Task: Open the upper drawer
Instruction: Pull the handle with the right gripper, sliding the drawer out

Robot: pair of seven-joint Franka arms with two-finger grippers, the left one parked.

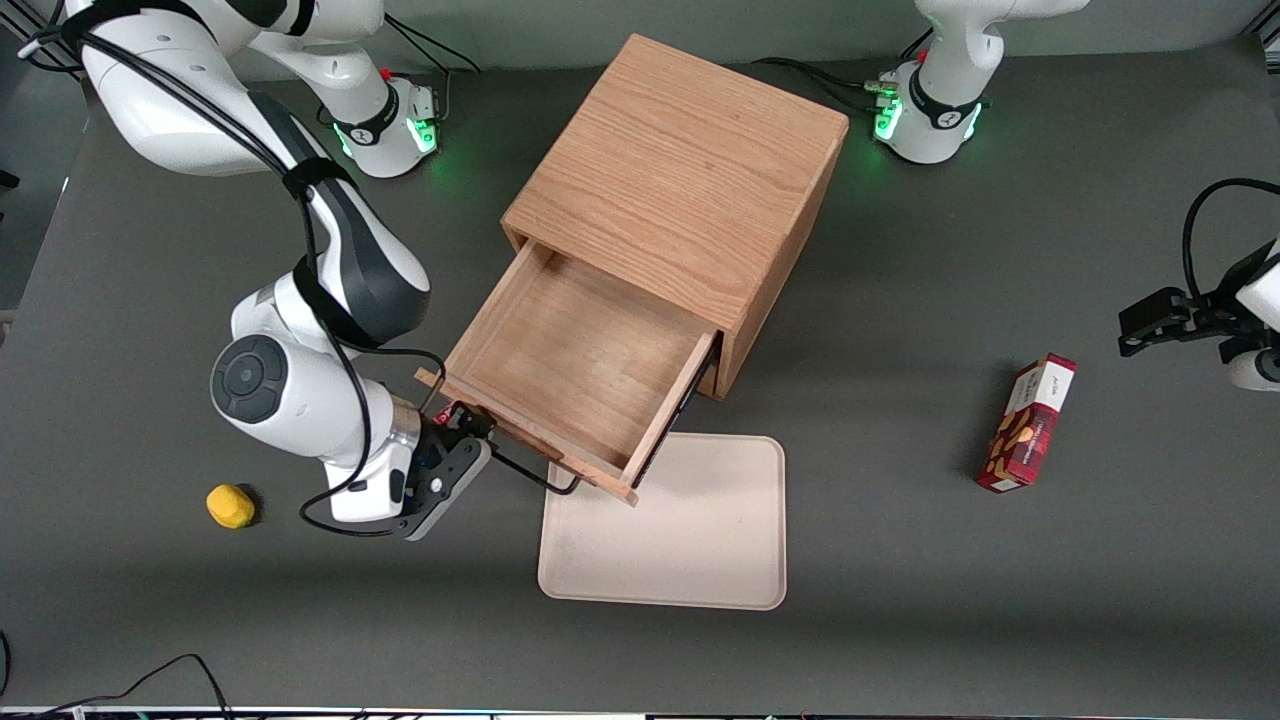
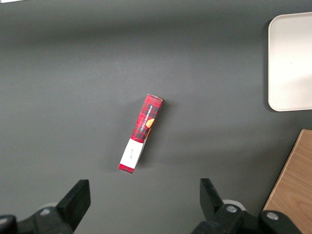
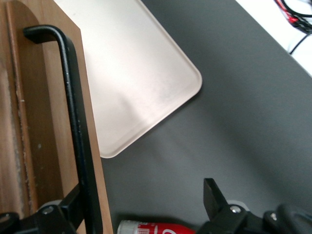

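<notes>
- The upper drawer stands pulled far out of the oak cabinet, overhanging a beige tray.
- The right gripper sits at the drawer's black wire handle, fingers spread, one either side.
- Risk: further pulling could slide the drawer free of the cabinet.

red snack box flat on dark table, near cream tray; perhaps cabinet corner
</notes>
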